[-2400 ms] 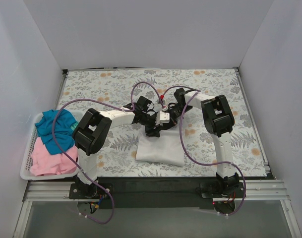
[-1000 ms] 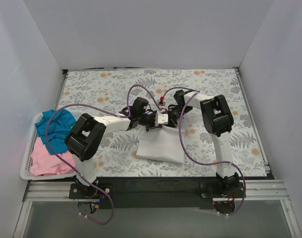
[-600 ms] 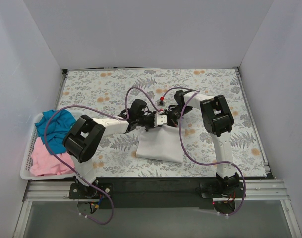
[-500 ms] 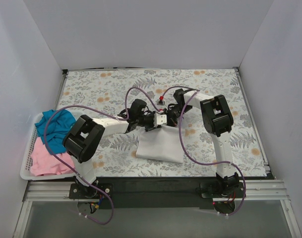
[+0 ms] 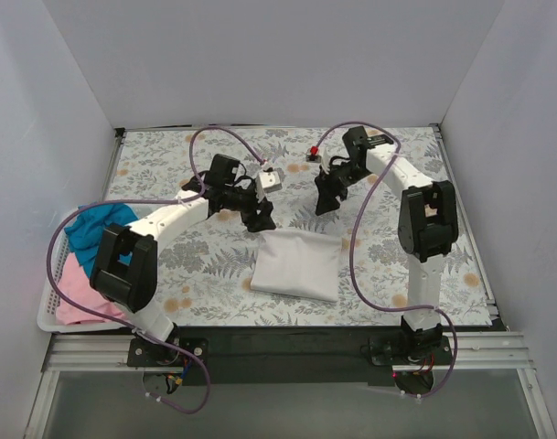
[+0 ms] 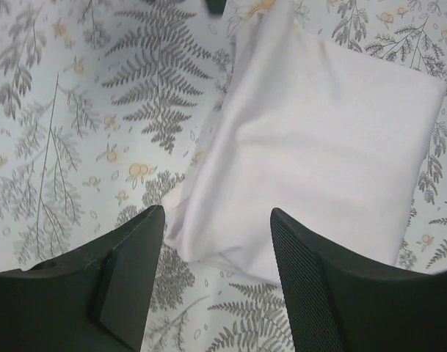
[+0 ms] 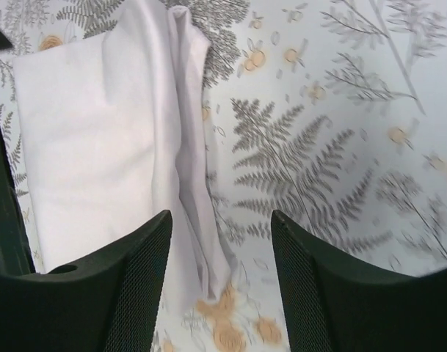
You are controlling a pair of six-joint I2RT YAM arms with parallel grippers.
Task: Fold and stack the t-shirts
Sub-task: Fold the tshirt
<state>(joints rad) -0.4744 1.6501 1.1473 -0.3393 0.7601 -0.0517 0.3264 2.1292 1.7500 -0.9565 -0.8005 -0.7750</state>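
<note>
so both my grippers are off the cloth right now. my left gripper (image 6: pixel 216 218) has its jaws spread apart with nothing between them. looking down through the gap i just see the white t-shirt (image 6: pixel 318 139) lying on the floral table cover (image 6: pixel 76 110), not touching me. same deal with my right gripper (image 7: pixel 219 220): jaws apart, nothing pinched. the shirt shows below it and off to one side, with a soft ridge of fabric running along its edge. from the top camera the white t-shirt is folded into a neat-ish rectangle near the front middle of the cover. my left gripper hangs just past its far left corner. my right gripper is further back, beyond the far right corner and apart from it. the other shirts are over at the left edge in the white basket (image 5: pixel 48 322). the teal-blue t-shirt (image 5: pixel 93 233) is bunched at the far end and the pink t-shirt (image 5: pixel 77 294) is at the near end, both rumpled. can't tell how high above the cover i'm hanging.
</note>
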